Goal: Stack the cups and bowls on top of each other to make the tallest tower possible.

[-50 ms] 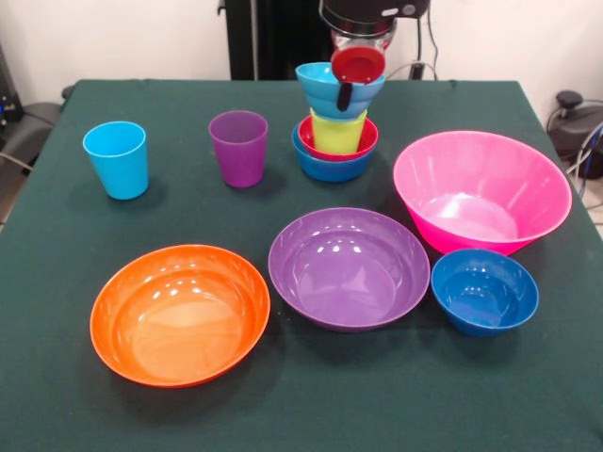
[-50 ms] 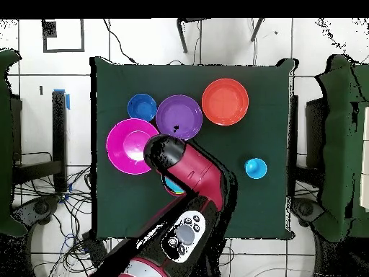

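I have the tower (image 1: 334, 132) at the far middle of the table (image 1: 57, 377): a blue bowl (image 1: 330, 168) at the base, a red bowl (image 1: 363, 141) nested in it, a lime green cup (image 1: 336, 132) standing inside that, and a cyan bowl (image 1: 325, 89) on top, sitting tilted. My gripper (image 1: 349, 85) hangs right over it; one dark finger (image 1: 345, 96) lies against the cyan bowl's front wall, so I judge it pinched on that rim. A small red disc (image 1: 358, 64) shows at the wrist.

To finish this placement well, I'd level the cyan bowl over the cup's mouth before letting go, then lift straight up so the finger doesn't drag it.

Everything is glossy, smooth plastic, so it should slide easily. The light blue cup (image 1: 116, 158) and purple cup (image 1: 238, 147) taper downward; the orange bowl (image 1: 179, 314) and purple bowl (image 1: 349, 268) are wide and shallow, the pink bowl (image 1: 480, 191) deep, the dark blue bowl (image 1: 484, 291) small.
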Robot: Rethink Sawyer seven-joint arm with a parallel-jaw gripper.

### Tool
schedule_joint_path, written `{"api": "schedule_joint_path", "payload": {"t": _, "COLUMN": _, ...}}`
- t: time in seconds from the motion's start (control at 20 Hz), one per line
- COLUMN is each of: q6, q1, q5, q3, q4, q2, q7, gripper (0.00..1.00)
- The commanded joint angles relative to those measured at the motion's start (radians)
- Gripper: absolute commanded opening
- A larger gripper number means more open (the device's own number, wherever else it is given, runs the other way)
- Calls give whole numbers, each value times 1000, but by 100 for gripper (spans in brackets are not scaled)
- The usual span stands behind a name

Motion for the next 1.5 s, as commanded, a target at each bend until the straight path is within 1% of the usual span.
{"api": "schedule_joint_path", "payload": {"t": 0.05, "q6": -4, "q1": 13, "q5": 6, "q3": 147, "q4": 16, "q2": 6, "q7": 150, "gripper": 0}}
{"api": "schedule_joint_path", "payload": {"t": 0.65, "q6": -29, "q1": -8, "q5": -3, "q3": 157, "q4": 27, "q2": 7, "q7": 122, "gripper": 0}}
{"api": "schedule_joint_path", "payload": {"t": 1.25, "q6": 8, "q1": 11, "q5": -30, "q3": 117, "q4": 16, "q2": 18, "q7": 150, "gripper": 0}}
{"api": "schedule_joint_path", "payload": {"t": 1.5, "q6": 13, "q1": 13, "q5": -41, "q3": 103, "q4": 33, "q2": 8, "q7": 144, "gripper": 0}}
